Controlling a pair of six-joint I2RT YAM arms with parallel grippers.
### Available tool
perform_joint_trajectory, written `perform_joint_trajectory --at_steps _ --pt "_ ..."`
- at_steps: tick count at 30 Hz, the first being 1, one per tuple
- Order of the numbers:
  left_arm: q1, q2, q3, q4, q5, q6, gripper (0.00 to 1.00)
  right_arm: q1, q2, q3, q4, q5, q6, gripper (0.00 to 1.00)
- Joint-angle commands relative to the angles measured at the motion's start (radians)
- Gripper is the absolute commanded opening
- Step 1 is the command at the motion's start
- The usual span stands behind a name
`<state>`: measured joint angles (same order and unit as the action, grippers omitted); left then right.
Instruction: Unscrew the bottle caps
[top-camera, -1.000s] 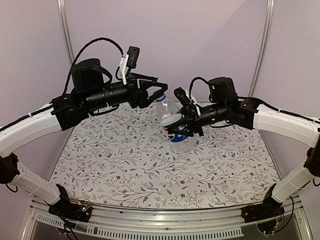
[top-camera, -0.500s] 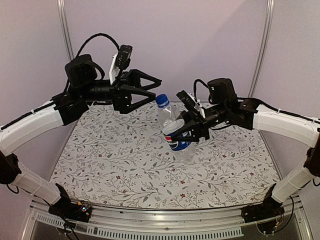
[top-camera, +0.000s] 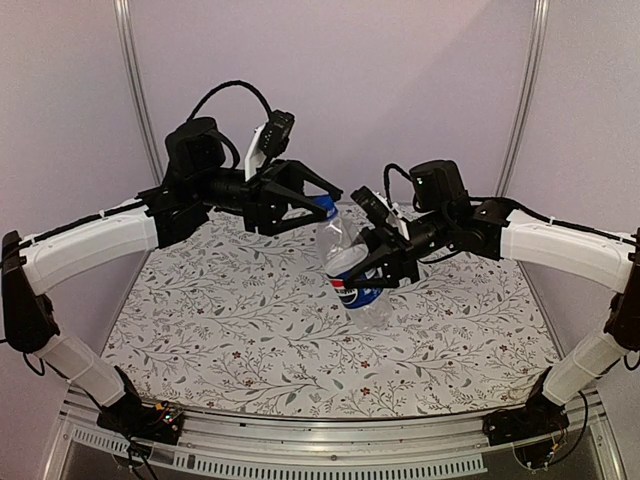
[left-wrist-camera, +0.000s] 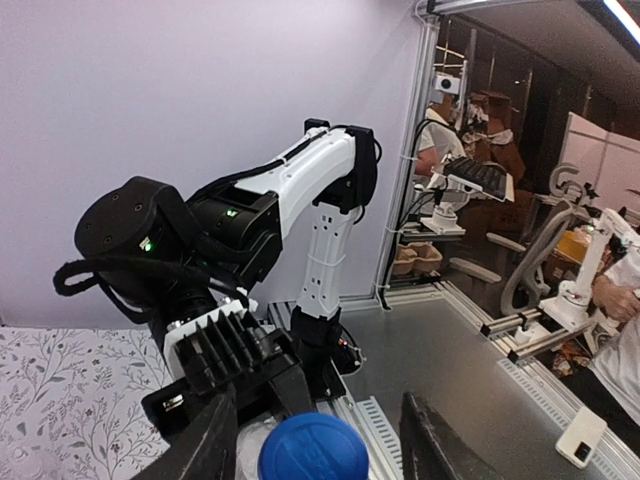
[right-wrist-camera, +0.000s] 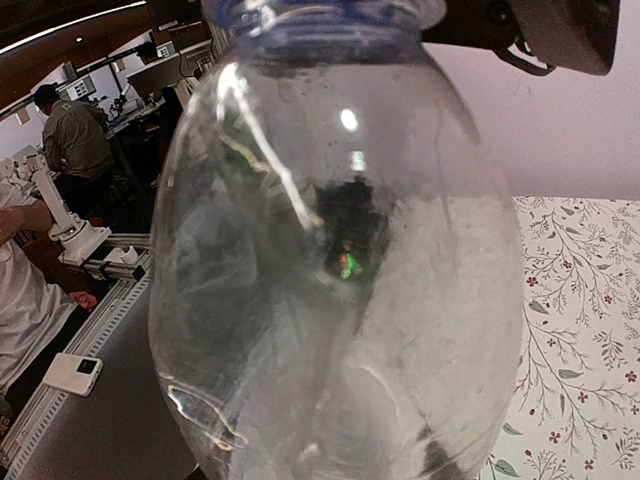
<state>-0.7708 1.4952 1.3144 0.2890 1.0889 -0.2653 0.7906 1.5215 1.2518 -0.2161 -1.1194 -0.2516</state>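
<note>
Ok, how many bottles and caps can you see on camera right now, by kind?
Clear plastic bottle with a blue label: 1
Bright blue round plastic screw cap: 1
Total: 2
No second bottle or white cap shows in any view.

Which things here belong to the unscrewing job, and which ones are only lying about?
For the job:
Pepsi bottle, held by the right gripper
blue cap, between the open fingers of the left gripper

Only lying about:
flowered table cover
white phone-like device, off the table
people in the background
</note>
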Motion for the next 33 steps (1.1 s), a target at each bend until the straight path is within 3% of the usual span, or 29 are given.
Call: perform_joint_trajectory --at_steps 1,14,20,24,33 --pt "0.008 -0.004 0.015 0.048 0.036 -0.006 0.53 -0.004 0.011 0.020 -0.002 -0.020 -0.009 0.39" --pt "0.008 -0.005 0.006 0.045 0.028 -0.002 0.33 -0.004 0.012 0.018 -0.005 -0.006 -0.011 0.39" --pt "0.008 -0.038 -0.006 -0.006 -0.074 0.002 0.20 -0.003 0.004 0.018 -0.006 0.084 0.005 0.38" --pt "0.001 -0.095 -0.040 -0.024 -0.238 -0.028 0.16 -0.004 0.000 0.027 -0.008 0.236 0.034 0.38" --pt "-0.100 -0.194 -0.055 -0.157 -0.839 -0.079 0.15 -0.004 0.015 0.056 -0.034 0.413 0.070 0.36"
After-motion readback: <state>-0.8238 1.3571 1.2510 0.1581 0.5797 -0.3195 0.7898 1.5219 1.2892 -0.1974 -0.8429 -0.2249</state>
